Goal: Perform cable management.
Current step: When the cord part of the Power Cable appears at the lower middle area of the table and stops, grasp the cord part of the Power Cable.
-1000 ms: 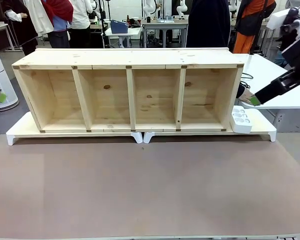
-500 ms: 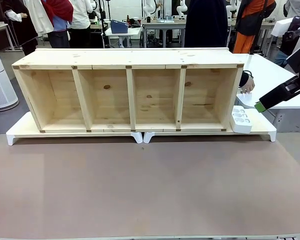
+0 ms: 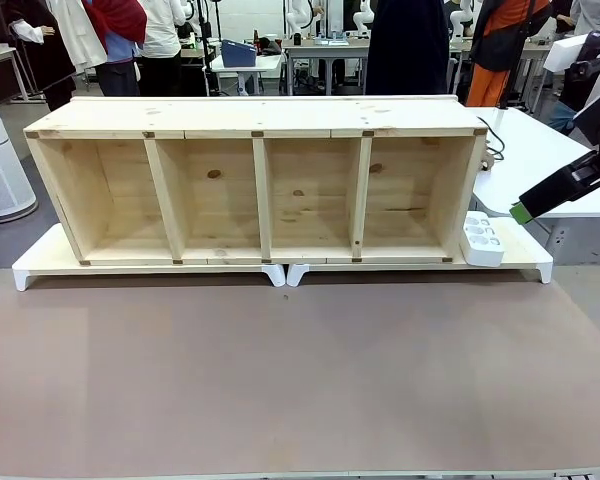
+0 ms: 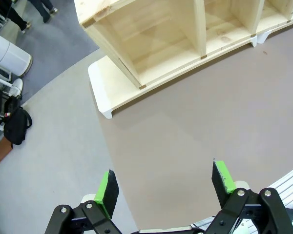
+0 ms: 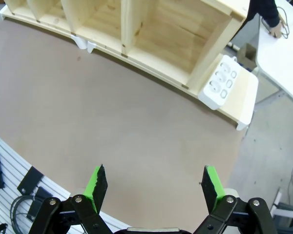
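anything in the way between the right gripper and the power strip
Nothing visible. Bare brown tabletop lies between the open right gripper and the white power strip, which sits against the wooden shelf's right end. The person's hand rests farther off, on the white table.

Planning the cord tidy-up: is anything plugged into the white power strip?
Empty. In the right wrist view the power strip beside the wooden shelf shows bare sockets, no plugs.

Four-bay wooden shelf (image 3: 260,180) stands on white-edged platforms (image 3: 40,260) upon the brown table (image 3: 300,380)
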You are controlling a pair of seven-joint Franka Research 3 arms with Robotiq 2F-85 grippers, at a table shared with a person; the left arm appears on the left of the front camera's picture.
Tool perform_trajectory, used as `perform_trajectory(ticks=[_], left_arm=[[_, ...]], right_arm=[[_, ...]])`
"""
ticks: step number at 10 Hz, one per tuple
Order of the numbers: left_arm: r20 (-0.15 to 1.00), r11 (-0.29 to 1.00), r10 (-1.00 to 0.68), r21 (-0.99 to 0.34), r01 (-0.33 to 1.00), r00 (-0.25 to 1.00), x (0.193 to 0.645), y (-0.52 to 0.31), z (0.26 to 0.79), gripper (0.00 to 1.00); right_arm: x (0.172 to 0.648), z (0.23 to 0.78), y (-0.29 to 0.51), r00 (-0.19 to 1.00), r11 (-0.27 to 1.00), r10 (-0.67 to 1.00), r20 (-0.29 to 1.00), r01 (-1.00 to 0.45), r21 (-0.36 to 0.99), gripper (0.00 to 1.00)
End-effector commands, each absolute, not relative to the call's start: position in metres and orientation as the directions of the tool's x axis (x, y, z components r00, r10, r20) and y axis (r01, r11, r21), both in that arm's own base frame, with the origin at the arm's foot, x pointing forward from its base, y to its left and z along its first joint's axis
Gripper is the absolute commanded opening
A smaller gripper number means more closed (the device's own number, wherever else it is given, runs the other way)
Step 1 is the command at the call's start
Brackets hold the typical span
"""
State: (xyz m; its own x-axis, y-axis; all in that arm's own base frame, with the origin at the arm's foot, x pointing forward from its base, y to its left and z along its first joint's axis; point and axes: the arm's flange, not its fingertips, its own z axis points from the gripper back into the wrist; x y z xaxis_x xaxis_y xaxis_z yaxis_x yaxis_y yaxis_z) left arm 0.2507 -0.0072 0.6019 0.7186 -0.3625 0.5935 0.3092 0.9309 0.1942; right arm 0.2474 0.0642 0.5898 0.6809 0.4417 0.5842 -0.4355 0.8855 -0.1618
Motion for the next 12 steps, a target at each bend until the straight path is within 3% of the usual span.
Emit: perform_trajectory(ticks=[1,12], left_arm=[[0.597,0.932,-0.361,0.194,0.307,0.717,0.2498,-0.0069,0.6031,1.0],[0.597,0.932,-0.361,0.194,0.307,0.717,0.2498,-0.0069,0.6031,1.0]], right_arm=[[0.247,0.5899,0.0646,0.678,0.883,0.446,0.584,-0.44,-0.163,1.0],[0.247,0.5899,0.0646,0.678,0.883,0.446,0.584,-0.44,-0.163,1.0]])
